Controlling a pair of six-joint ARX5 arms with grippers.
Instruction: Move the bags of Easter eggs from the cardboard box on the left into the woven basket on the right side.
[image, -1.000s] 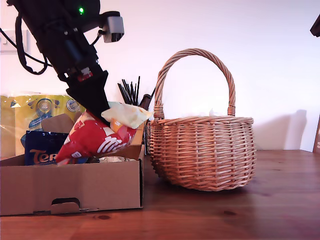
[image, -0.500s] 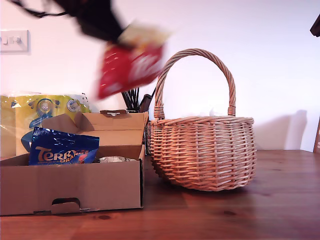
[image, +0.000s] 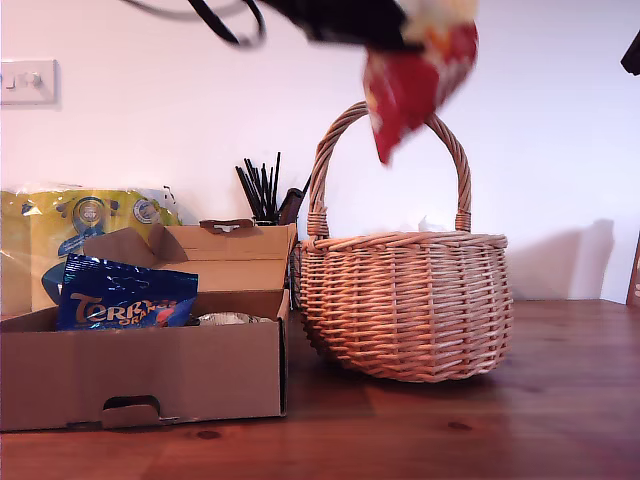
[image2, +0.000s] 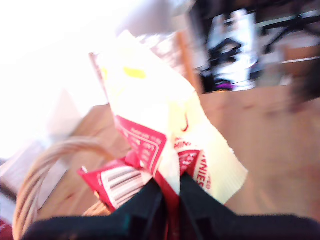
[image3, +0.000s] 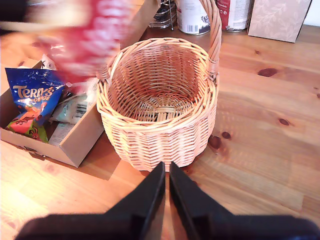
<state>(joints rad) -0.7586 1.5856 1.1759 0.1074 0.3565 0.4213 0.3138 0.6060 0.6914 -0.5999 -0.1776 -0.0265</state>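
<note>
Red-and-cream bag (image: 415, 85) blurred, pinched above basket (image: 405, 305)

red-and-cream bag (image: 415, 80), dark blue bag (image: 125, 296), tan wicker basket (image: 405, 310)

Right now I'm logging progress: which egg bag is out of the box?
The red-and-cream bag, held in my first gripper above the basket. The blue Terry's bag sits in the box.

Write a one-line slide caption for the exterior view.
My first gripper swings the red-and-cream bag over the woven basket; the blue Terry's bag waits in the cardboard box.
</note>
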